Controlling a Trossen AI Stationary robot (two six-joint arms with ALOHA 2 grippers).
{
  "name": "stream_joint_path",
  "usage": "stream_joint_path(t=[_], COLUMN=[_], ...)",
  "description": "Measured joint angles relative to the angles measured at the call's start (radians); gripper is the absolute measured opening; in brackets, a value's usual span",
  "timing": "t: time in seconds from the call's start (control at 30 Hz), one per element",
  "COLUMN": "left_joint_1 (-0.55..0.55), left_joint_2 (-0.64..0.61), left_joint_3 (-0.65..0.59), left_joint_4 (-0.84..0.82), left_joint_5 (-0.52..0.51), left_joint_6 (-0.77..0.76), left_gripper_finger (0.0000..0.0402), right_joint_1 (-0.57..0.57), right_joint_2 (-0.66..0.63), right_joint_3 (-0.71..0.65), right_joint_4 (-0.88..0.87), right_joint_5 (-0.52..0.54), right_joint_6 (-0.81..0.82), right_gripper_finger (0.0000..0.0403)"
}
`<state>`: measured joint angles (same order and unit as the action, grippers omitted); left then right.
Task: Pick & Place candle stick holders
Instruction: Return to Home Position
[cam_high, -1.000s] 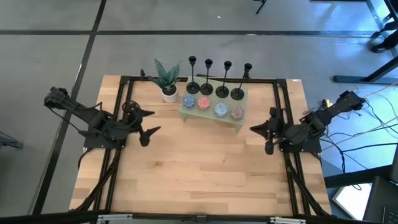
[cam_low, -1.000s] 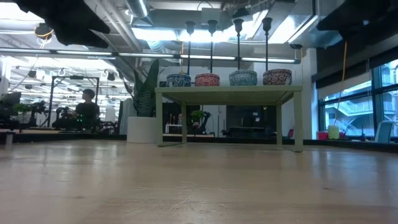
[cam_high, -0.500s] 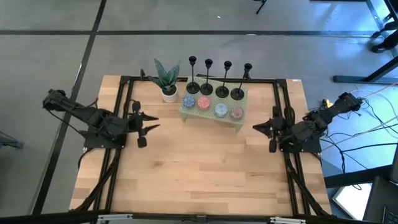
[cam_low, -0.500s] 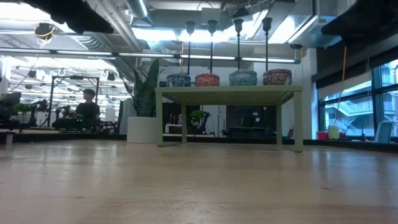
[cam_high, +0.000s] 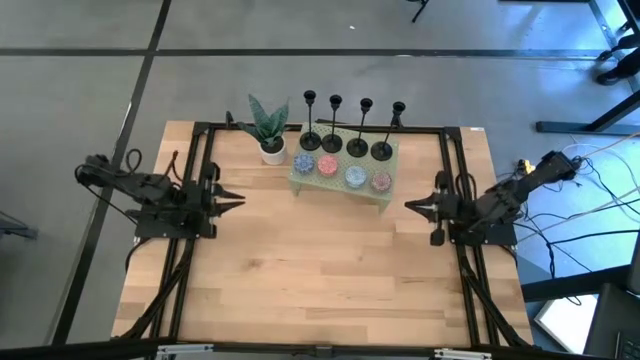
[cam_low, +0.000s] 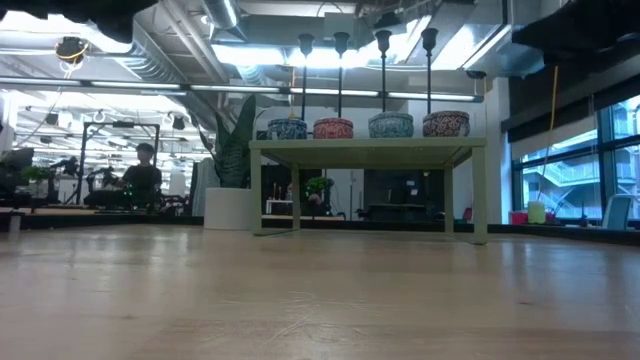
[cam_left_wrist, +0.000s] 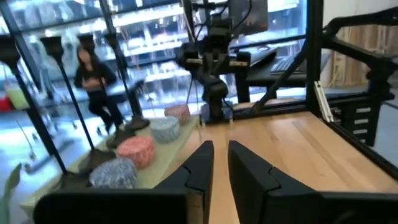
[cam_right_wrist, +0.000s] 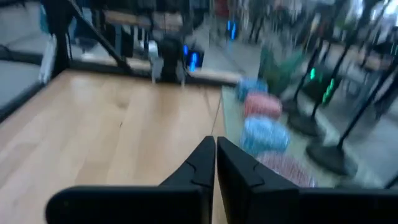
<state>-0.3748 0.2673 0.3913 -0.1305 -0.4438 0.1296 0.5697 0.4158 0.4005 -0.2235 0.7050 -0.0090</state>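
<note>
Candle stick holders (cam_high: 332, 143), four black metal discs with thin stems: I see them on light wooden table (cam_high: 320, 280), in row along back of pale green shelf (cam_high: 338, 187). Left gripper (cam_high: 232, 198) near left edge, jaws nearly together, empty. Right gripper (cam_high: 412, 207) near right edge, jaws closed, empty. Four speckled round candles (cam_high: 328, 166) in front of holders.

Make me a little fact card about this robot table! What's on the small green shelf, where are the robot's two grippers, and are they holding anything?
Shelf: small light green shelf, at the table's far side
Back row: four black candle stick holders, upright
Front row: four round speckled candles
Next to shelf: potted plant, on the left arm's side
Left gripper: shut, empty, over the table's left side
Right gripper: shut, empty, over the table's right side
</note>
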Motion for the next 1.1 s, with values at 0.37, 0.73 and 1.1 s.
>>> stream_joint_path(t=[0.37,0.73,1.1], left_joint_1=[0.095,0.220,0.356], left_joint_2=[-0.096,-0.148,-0.153], left_joint_3=[-0.170,-0.261,-0.380], left_joint_4=[0.293,0.314,0.512], left_joint_5=[0.078,0.157,0.297], left_joint_6=[0.153,0.085,0.068], left_gripper_finger=[0.0037,0.0037,0.0037], right_joint_1=[0.000,0.000,-0.024], right_joint_2=[-0.250,-0.413,-0.414], right_joint_3=[-0.112,-0.221,-0.233], right_joint_4=[0.125,0.153,0.159], right_joint_5=[-0.150,-0.223,-0.351], right_joint_6=[-0.153,-0.220,-0.256], right_gripper_finger=[0.0021,0.0021,0.0021])
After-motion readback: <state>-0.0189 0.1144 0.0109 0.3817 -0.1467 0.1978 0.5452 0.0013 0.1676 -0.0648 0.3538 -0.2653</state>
